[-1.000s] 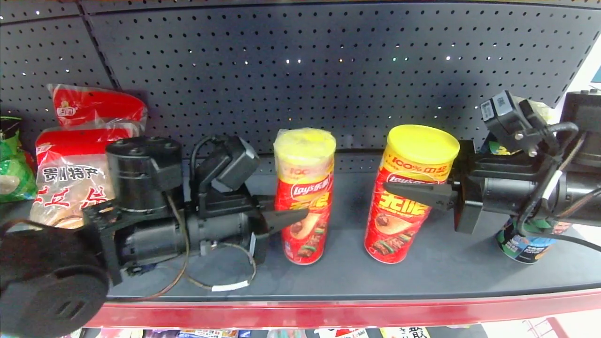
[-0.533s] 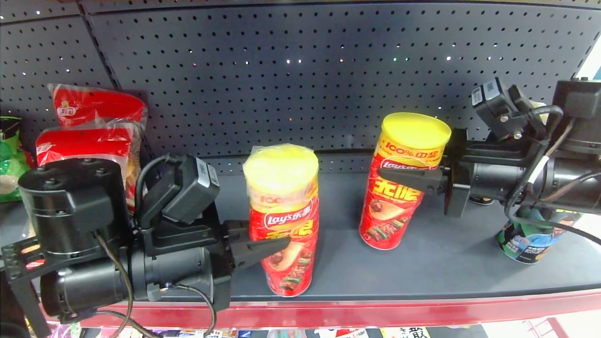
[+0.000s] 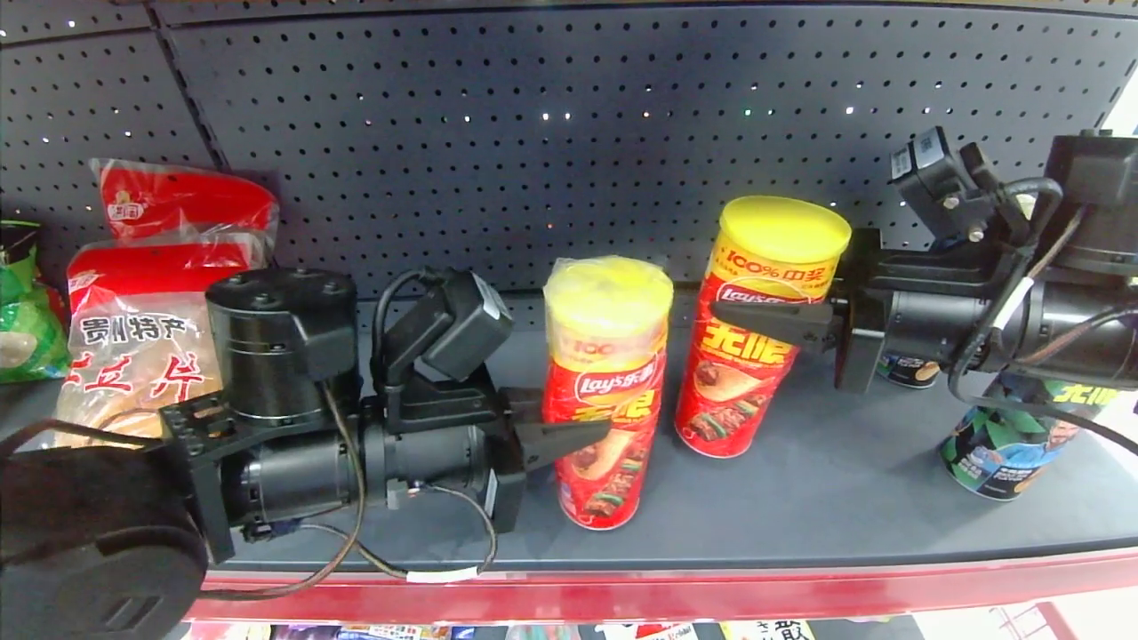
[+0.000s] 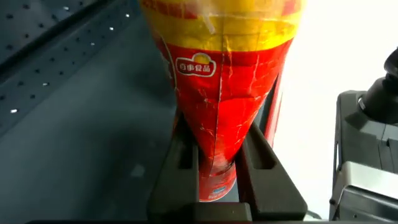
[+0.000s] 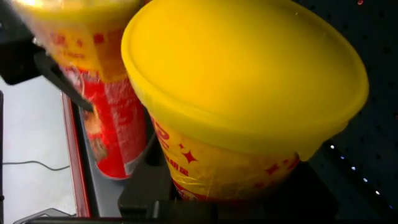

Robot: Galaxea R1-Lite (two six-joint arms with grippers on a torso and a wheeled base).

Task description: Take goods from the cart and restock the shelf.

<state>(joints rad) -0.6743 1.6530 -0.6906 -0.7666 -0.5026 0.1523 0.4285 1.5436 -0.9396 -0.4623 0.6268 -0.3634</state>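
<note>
So, shelf [image 3: 845, 498] holds two red, yellow-lidded cans: left gripper [image 3: 597, 436] pinches the plastic-wrapped can [image 3: 613, 373], right gripper [image 3: 738, 313] the tilted can [image 3: 751, 373].

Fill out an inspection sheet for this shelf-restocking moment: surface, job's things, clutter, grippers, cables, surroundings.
Surface: dark shelf board with a red front edge; no spills seen.
Job's things: left chip can upright, lid film-wrapped; right chip can tilted; cannot tell if either base touches the board.
Clutter: red snack bags and green bag at the left; blue-green can at the right.
Grippers: left gripper shut on left chip can below its middle; right gripper shut on right chip can near its lid.
Cables: loose white-tagged wire along the front edge; black cables at the right wrist.
Surroundings: perforated back panel.
</note>
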